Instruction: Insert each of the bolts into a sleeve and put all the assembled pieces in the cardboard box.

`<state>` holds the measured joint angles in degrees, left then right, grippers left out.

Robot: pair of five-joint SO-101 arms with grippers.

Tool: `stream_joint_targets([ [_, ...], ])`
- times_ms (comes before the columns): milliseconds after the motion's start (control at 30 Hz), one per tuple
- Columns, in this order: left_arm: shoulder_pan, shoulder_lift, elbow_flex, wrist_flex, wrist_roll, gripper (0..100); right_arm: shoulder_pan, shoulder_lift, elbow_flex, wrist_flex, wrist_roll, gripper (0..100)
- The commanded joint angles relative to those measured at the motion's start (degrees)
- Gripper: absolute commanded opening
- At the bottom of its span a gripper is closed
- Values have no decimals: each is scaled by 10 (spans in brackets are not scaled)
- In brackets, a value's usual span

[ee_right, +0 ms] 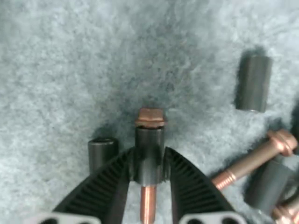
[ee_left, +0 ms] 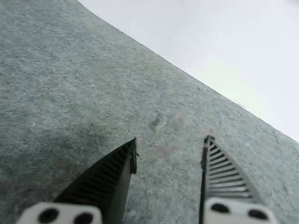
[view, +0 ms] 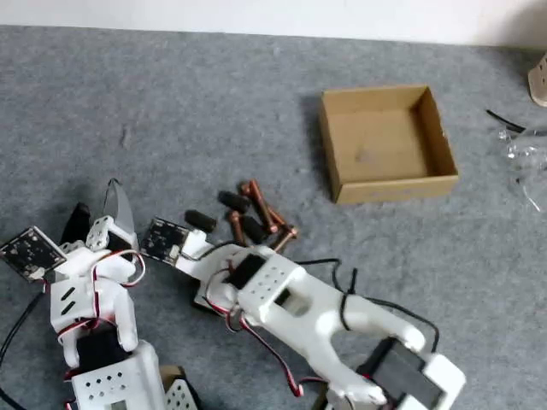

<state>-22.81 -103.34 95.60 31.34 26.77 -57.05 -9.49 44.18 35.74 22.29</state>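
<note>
On the grey tabletop (view: 214, 102) the cardboard box (view: 389, 186) sits close to the loose bolts (view: 263, 207). The left claw (ee_left: 170, 140) hangs open over bare tabletop; the right claw (ee_right: 149, 158) pinches a sleeve (ee_right: 149, 144) with a bolt (ee_right: 150, 117) through it.

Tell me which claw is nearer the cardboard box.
Right. The right claw, shut on a sleeve with a bolt through it, sits at the parts pile near the cardboard box. The left claw, open over bare carpet, sits farther away, to the left of that pile.
</note>
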Motion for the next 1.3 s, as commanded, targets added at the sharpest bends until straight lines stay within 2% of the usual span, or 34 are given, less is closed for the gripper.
stream_joint_targets([
  [0, 0, -9, -9, -13, -2, 217, 12, -58, 26, 3, -9, 77],
  [500, -5, -10, -22, -12, -3, 217, 12, -68, 35, -3, -9, 77],
  [667, -63, -9, -65, 24, -3, 217, 13, -63, 35, -12, -8, 77],
  [833, -161, -7, -126, 76, -3, 217, 13, -7, 5, -11, -8, 77],
  [1067, -170, -7, -145, 107, -4, 220, 13, 102, -74, -11, -8, 77],
  [1267, -185, -8, -151, 131, -35, 217, 11, 147, -104, -11, -9, 77],
])
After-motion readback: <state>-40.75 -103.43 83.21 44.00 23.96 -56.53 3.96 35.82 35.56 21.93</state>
